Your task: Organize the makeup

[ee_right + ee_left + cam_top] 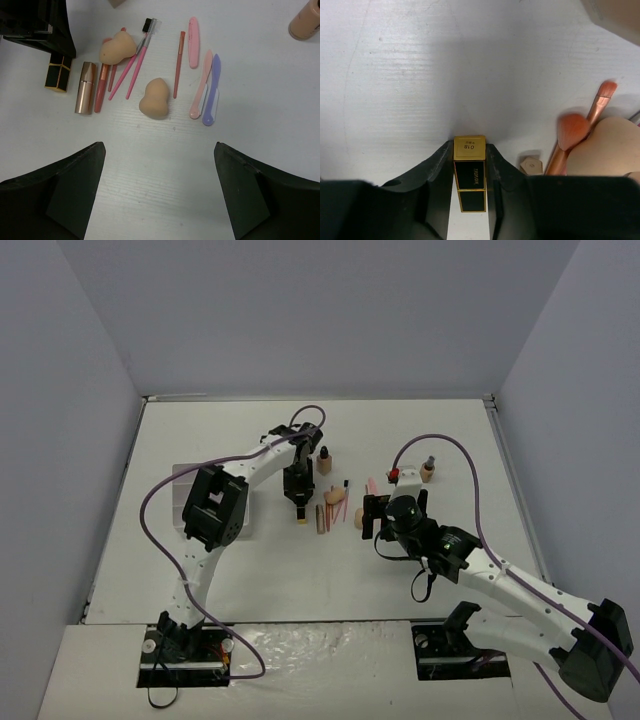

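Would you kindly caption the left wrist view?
Left claw grips a black-gold lipstick tube beside a peach brush.

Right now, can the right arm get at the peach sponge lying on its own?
Probably yes. The right gripper stands open facing that sponge, with bare table between them. A red pencil lies close beside it, so go in carefully. The left gripper, closed on a black-gold lipstick, is off to the side.

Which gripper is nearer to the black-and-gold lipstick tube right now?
Left. The left gripper straddles the lipstick tube, with a finger against each side. The right gripper hangs open off to the right, with the peach sponges lying between it and the tube.
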